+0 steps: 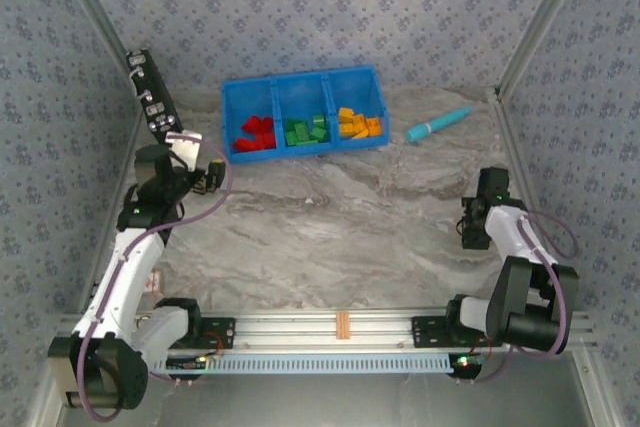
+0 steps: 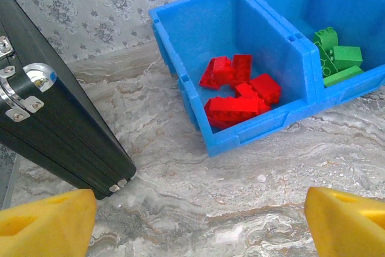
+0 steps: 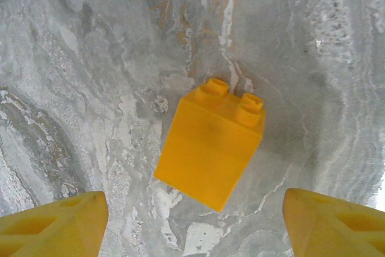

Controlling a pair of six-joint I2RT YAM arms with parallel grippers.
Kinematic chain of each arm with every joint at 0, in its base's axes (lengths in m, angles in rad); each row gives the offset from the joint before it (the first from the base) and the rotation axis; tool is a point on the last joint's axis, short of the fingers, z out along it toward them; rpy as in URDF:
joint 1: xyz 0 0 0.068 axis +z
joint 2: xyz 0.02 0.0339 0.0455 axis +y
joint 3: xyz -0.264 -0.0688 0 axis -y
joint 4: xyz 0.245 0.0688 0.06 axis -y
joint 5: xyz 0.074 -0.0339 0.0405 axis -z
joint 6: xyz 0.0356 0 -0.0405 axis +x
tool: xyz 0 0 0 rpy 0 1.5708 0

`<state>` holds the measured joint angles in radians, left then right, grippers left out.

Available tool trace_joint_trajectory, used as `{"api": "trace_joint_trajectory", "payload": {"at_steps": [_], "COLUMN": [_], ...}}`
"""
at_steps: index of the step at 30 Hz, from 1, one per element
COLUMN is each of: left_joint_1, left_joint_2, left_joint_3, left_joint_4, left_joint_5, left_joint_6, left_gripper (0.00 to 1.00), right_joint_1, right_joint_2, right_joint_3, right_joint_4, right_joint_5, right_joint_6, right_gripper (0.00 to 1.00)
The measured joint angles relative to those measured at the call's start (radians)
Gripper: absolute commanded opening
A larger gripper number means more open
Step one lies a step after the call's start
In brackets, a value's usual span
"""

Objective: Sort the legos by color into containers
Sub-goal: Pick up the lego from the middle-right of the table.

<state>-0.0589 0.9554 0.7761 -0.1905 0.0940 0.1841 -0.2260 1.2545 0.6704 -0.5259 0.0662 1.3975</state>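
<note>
Top view: the blue bin (image 1: 300, 80) stood at the far edge of the worktop (image 1: 330, 237). Its left compartment held the red legos (image 1: 255, 134), its middle compartment the green legos (image 1: 306, 130), and its right compartment the orange-yellow legos (image 1: 358, 124). A teal stick (image 1: 437, 125) lay just right of the bin, and a black case (image 1: 150, 92) leaned at the far left corner.

Left wrist view: the left gripper (image 2: 198, 221) was spread wide with nothing between its fingers, facing the bin's left compartment.

Right wrist view: the right gripper (image 3: 192, 221), near the worktop's right edge, was likewise spread wide. One orange-yellow brick (image 3: 210, 142) lay on the worktop between its fingertips, touching neither.
</note>
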Motion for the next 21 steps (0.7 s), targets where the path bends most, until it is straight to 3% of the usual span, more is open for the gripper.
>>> {"api": "trace_joint_trajectory", "payload": {"at_steps": [10, 21], "left_joint_1": [0.000, 0.000], "left_joint_2": [0.000, 0.001], "left_joint_3": [0.000, 0.003], "left_joint_4": [-0.013, -0.024], "left_joint_5": [0.000, 0.005], "left_joint_6": [0.011, 0.018], "left_gripper": [0.91, 0.94], "right_joint_1": [-0.055, -0.079], "right_joint_2": [0.038, 0.209], "right_joint_3": [0.013, 0.098], "right_joint_4": [-0.008, 0.035], "right_joint_5": [-0.004, -0.060], "right_joint_6": [-0.003, -0.027], "right_gripper": [0.81, 0.80]}}
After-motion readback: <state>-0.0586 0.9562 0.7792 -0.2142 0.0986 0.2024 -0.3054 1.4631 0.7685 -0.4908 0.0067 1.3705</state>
